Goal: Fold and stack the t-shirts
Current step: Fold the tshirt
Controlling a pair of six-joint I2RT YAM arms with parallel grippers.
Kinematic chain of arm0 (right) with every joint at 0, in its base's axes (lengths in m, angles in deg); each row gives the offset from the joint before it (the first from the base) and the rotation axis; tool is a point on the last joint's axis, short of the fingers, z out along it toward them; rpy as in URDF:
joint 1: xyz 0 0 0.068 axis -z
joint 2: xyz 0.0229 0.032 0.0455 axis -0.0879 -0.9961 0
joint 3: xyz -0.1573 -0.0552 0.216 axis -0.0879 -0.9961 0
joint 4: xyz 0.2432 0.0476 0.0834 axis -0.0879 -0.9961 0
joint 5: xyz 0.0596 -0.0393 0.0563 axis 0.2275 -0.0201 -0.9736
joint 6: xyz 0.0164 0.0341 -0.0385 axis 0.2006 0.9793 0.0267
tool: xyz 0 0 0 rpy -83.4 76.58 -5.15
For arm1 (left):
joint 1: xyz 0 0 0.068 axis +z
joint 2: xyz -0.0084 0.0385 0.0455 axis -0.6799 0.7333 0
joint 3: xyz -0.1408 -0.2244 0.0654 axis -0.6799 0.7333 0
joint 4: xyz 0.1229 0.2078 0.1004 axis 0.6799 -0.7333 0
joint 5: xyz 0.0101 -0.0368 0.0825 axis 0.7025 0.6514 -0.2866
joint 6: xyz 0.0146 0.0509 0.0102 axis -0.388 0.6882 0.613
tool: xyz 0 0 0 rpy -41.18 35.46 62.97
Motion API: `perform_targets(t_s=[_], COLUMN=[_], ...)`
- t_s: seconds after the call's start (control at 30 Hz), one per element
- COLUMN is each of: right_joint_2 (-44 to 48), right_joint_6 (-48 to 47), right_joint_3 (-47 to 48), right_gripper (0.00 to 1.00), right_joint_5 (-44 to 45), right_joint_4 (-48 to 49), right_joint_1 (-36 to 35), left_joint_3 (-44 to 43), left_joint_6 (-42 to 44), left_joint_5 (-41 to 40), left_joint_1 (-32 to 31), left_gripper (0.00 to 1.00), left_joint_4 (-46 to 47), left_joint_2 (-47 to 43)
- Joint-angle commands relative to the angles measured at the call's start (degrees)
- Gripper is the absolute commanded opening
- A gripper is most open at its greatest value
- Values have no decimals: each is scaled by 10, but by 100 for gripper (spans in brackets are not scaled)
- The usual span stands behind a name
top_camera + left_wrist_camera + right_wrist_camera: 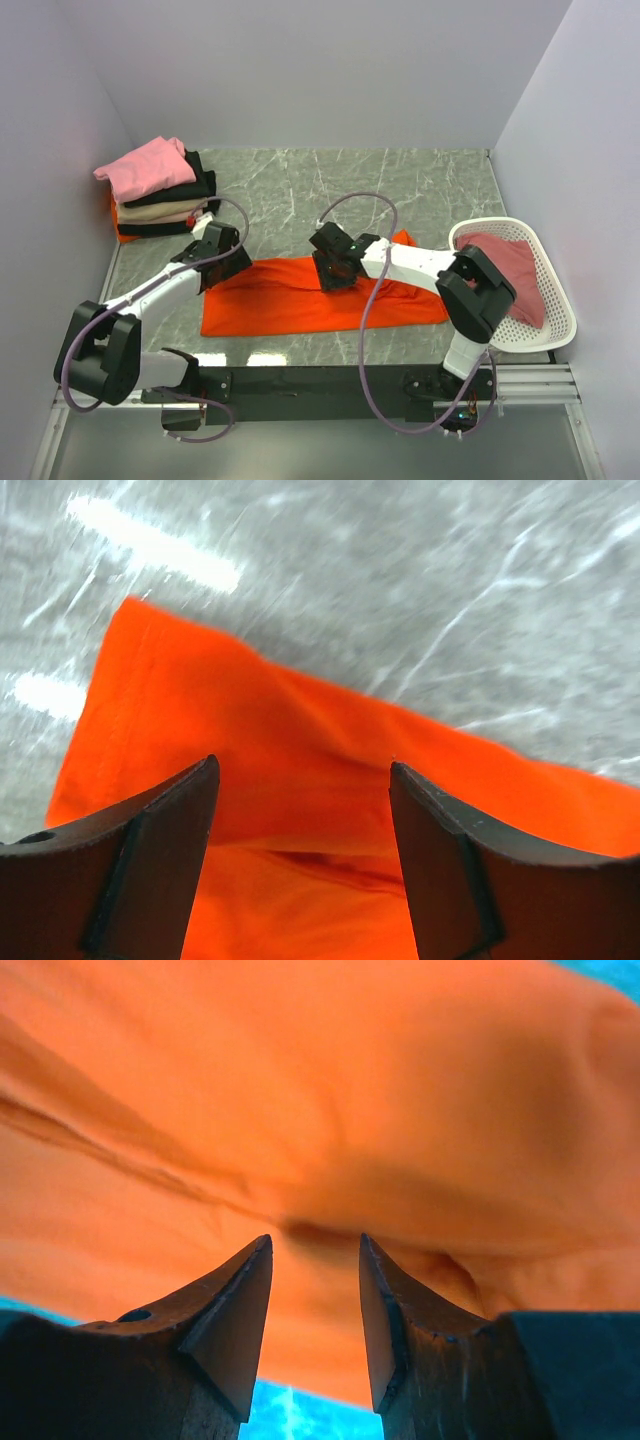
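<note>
From above, the orange t-shirt (300, 300) lies as a long band across the counter (400, 190), probably spread for its next fold. The folded stack (160, 195) waits back left, and a rose-red shirt (515, 270) sits in the basket (565, 325). Bare counter lies behind the band.

Left wrist: the left fingers (150, 850) stand wide apart over the band's end corner, holding nothing.

Right wrist: the right fingers (230, 1310) stand narrowly apart, tips at a crease, nothing visibly clamped.

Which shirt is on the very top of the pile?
The pink t-shirt. It lies highest at the back left, above a black t-shirt and a beige t-shirt; the orange t-shirt lies flat on the table instead.
</note>
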Motion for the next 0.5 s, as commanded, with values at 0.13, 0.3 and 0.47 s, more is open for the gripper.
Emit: perform_targets(t_s=[0.13, 0.3, 0.47], right_joint_2=[85, 106, 104], right_joint_6=[0, -32, -64], right_joint_3=[2, -1, 22], right_gripper=[48, 48, 49], right_joint_5=[60, 55, 50], right_joint_4=[-34, -35, -36], right_joint_1=[45, 139, 238], left_joint_3=[-26, -5, 32], left_joint_6=[-5, -13, -25], left_joint_5=[23, 48, 40], left_joint_1=[-13, -30, -31], left_gripper=[74, 74, 74], left_joint_4=[63, 102, 121], left_joint_2=[13, 41, 58])
